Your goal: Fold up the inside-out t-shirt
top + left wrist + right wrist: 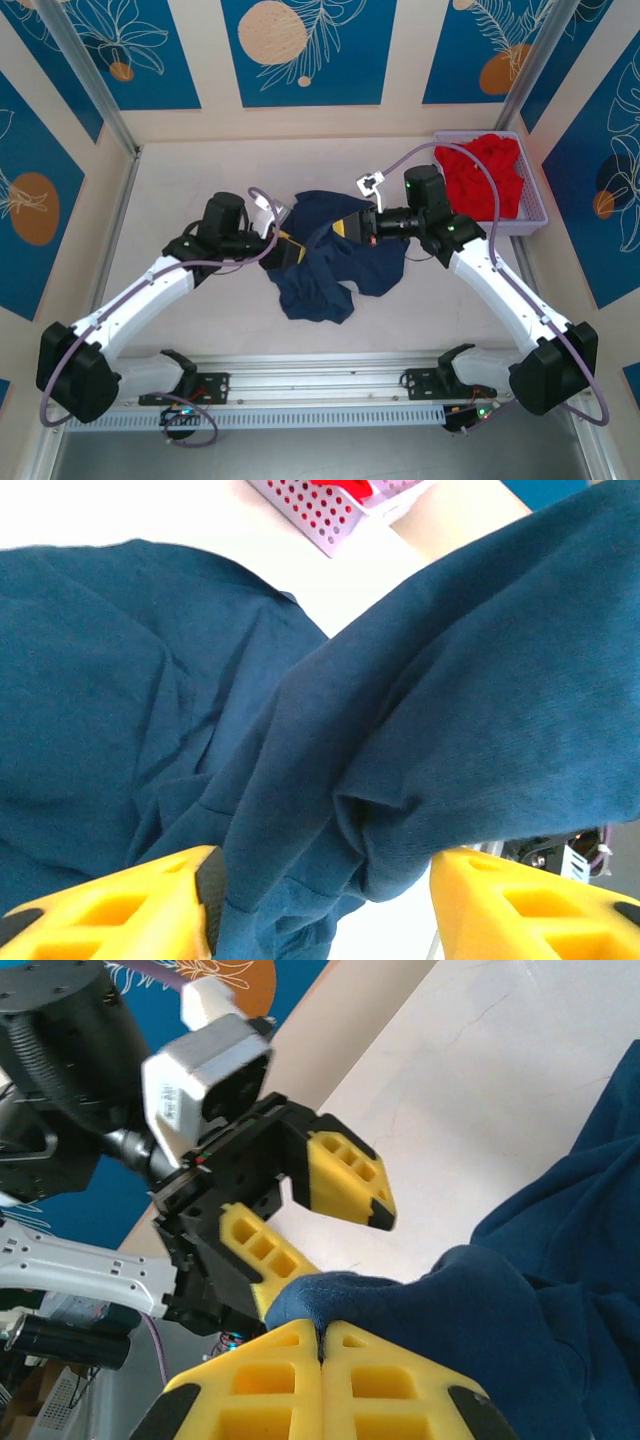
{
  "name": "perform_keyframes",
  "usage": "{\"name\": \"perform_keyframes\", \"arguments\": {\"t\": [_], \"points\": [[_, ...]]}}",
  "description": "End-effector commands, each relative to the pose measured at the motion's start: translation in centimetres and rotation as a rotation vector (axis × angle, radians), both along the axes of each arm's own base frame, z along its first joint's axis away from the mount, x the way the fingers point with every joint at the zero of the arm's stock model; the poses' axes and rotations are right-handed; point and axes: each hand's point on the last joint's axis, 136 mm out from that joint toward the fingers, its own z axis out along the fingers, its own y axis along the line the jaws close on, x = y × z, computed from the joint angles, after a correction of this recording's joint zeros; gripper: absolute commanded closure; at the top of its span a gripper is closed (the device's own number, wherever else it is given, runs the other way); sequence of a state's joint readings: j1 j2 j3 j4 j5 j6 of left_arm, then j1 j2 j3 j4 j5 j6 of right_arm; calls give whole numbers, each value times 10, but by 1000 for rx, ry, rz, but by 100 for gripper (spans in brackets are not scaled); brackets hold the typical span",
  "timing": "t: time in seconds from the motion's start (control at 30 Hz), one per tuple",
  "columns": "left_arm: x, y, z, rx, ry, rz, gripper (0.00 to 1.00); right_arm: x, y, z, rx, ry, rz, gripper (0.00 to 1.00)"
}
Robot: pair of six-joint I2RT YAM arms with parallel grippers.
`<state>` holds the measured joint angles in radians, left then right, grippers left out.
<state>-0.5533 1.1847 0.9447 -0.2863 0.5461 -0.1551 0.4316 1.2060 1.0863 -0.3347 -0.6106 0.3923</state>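
Rumpled navy cloth t-shirt (318, 285), apparently fine-ribbed knit

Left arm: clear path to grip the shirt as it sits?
Likely yes. Its end effector is open and a shirt fold hangs between the fingers; nothing blocks it.

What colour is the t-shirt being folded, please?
Dark navy-blue t-shirt, clearest in the top external view.
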Motion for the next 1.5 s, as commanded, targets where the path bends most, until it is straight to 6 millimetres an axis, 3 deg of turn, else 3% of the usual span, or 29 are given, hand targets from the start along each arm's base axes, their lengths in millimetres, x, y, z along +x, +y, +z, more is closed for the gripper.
{"name": "perform_keyframes", "arguments": {"t": [0.0, 0.2, 0.4, 0.57, 0.67, 0.87, 1.0, 1.17, 1.3, 1.47], "points": [[-9, 4, 34, 43, -101, 24, 39, -1, 3, 11, 20, 31, 8, 100], [-7, -7, 54, 140, -130, 103, 30, 1, 5, 9, 12, 35, 1, 100], [-12, -40, 56, 197, -125, 85, 26, 4, 4, 6, -1, 41, -19, 100], [-1, -43, 48, 263, -130, 193, 28, 5, 4, 4, -3, 50, -28, 100], [9, -38, 39, 299, -130, 255, 38, 6, 3, 5, -6, 46, -32, 100], [7, -42, 41, 268, -142, 210, 77, 5, -2, 1, -43, 24, -47, 100], [-4, -47, 42, 130, -63, 86, 99, 7, -7, 2, -81, -27, -58, 100], [-13, -46, 55, -75, -11, -69, 100, 5, -6, 9, -76, -66, -36, 100], [-35, -47, 78, -246, -42, -231, 100, 13, -11, 7, -123, -102, -76, 100], [-46, -46, 96, -366, -55, -313, 100, 38, -26, -12, -313, -81, -228, 85]]}}
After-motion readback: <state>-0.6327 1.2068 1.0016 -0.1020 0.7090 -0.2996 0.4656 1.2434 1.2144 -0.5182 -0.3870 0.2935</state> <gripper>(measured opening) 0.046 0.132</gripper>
